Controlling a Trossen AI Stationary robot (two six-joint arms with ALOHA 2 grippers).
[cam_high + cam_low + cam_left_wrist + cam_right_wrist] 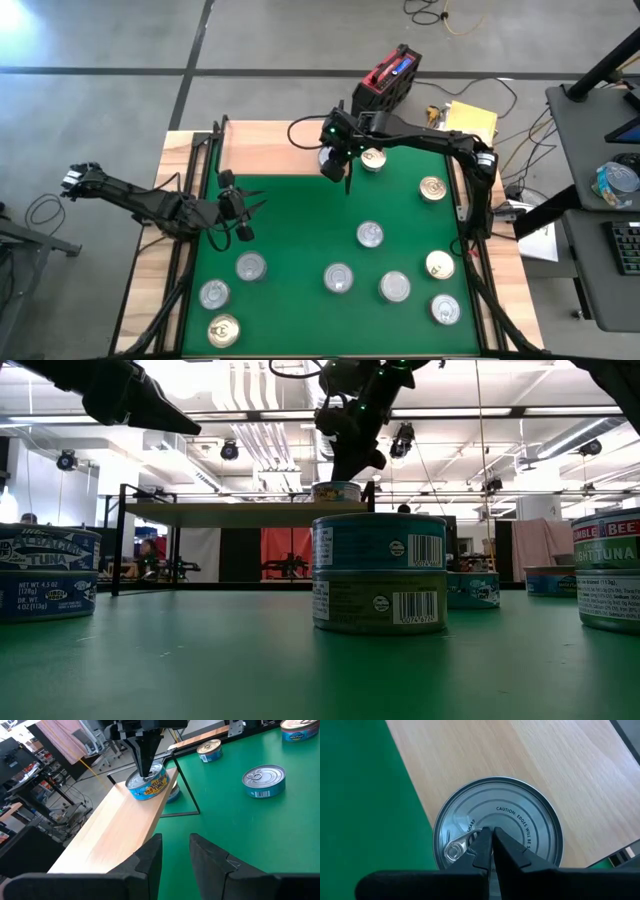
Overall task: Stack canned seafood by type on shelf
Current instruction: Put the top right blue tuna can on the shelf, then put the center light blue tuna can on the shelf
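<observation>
right claw [492, 837] closed, pointing down on tin [497, 822]

Bright, even indoor light from ceiling fixtures [262, 382] in low view. Soft short shadows on green mat [300, 235]. Mild glare on silver tin lid [498, 826]. Left wrist's near fingers [150, 857] blurred, out of focus

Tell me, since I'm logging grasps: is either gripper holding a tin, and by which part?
Neither holds one. The right gripper is shut, fingertips on the lid of the tin on the shelf. The left gripper hovers empty.
</observation>
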